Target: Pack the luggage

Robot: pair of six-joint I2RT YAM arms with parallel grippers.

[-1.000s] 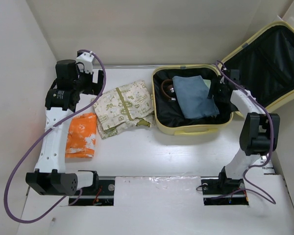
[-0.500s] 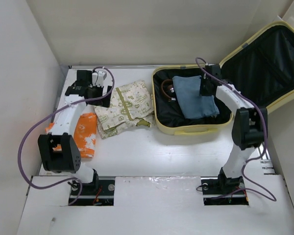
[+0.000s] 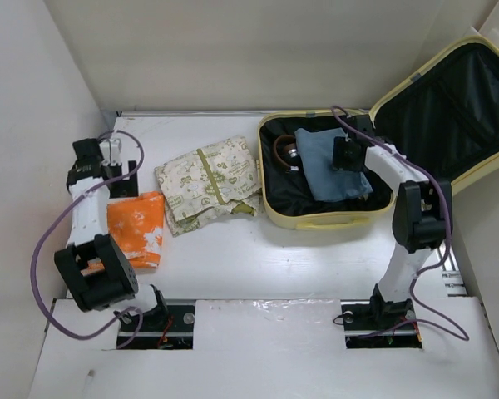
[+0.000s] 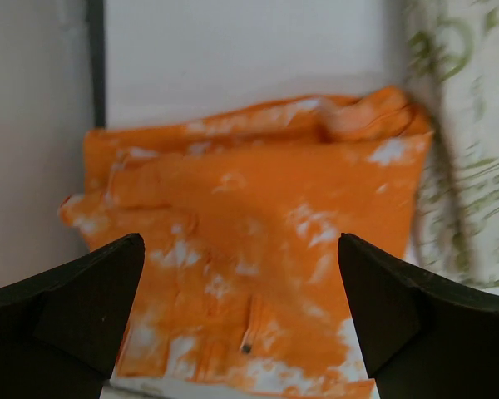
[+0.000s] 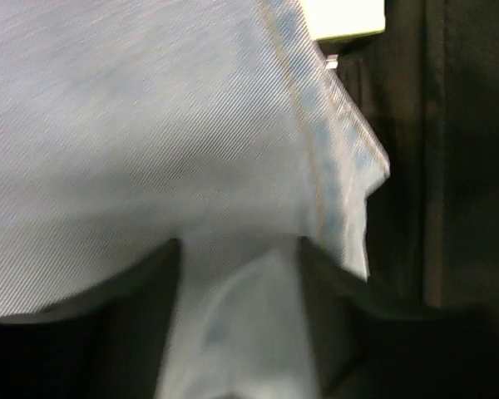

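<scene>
The luggage [image 3: 324, 223] lies open at the back right, pale yellow with black lining, its lid [image 3: 461, 108] leaning back. A folded blue cloth [image 3: 324, 179] lies inside it. My right gripper [image 3: 347, 155] is low over that cloth's right part. In the right wrist view its jaws [image 5: 239, 274] stand apart, with a ridge of the blue cloth [image 5: 150, 125] lying between them. My left gripper [image 3: 108, 170] hangs wide open over the far end of an orange-and-white cloth [image 3: 137, 229]. The left wrist view shows the gripper [image 4: 241, 307] above that cloth [image 4: 249, 191], holding nothing.
A cream cloth with a green print [image 3: 208, 179] lies between the orange cloth and the luggage; its edge [image 4: 466, 166] shows in the left wrist view. A brown ring-shaped item [image 3: 284, 151] sits in the luggage's left part. White walls stand close on the left and at the back.
My left arm has swung left, away from the printed cloth, to above the orange cloth. The right gripper has shifted slightly left over the blue cloth and its jaws are less wide open.
</scene>
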